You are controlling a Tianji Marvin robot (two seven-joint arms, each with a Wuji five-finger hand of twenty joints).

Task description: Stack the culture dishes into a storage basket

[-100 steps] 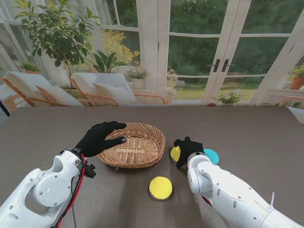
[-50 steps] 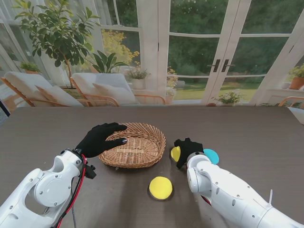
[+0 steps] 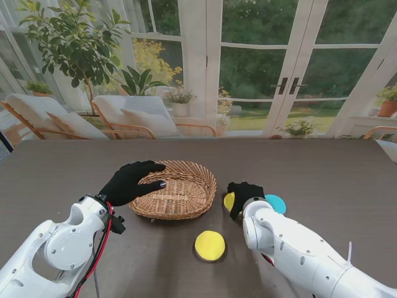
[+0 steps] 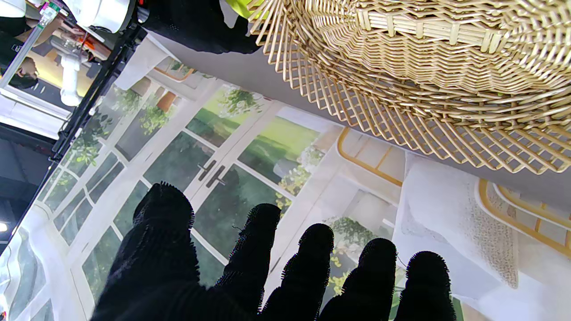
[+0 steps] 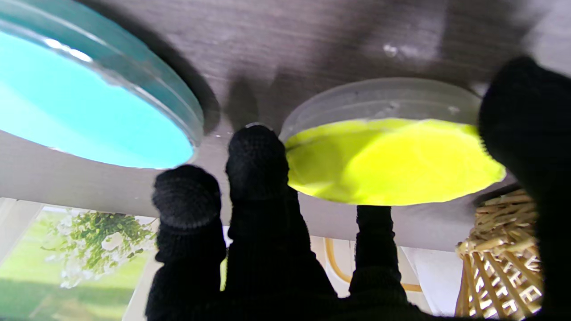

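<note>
Dark wood-grain counter [image 3: 322, 167] spanning the lower half of the stand view, with glazed doors and a garden across the upper half.

Wicker storage basket [image 3: 177, 189], oval, left of centre in the stand view; no dish shows inside it. In the left wrist view its woven wall [image 4: 401, 67] fills the upper right of the frame.

Left robot hand [image 3: 128, 181], black-gloved, at the basket's left rim in the stand view, fingers extended over the rim toward the basket interior. In the left wrist view 5 fingertips [image 4: 263, 232] stand spread apart along the lower edge with nothing between them: the hand holds nothing.

Right robot hand [image 3: 243, 194], black-gloved, just right of the basket at centre frame in the stand view, laid over 1 yellow dish. In the right wrist view the fingers [image 5: 256, 156] curl down beside and around that dish, the thumb a dark mass at the right edge; whether they are actually clamped on the dish cannot be told.

3 culture dishes, all on the counter outside the basket:
1. Yellow dish under the right hand [image 3: 229, 200], partly hidden, just right of the basket; in the right wrist view [image 5: 388, 160], centre right.
2. Second yellow dish [image 3: 209, 245], lower centre of the stand view, apart from both hands.
3. Teal dish [image 3: 276, 203], just right of the right hand; in the right wrist view [image 5: 80, 120], upper left.
</note>
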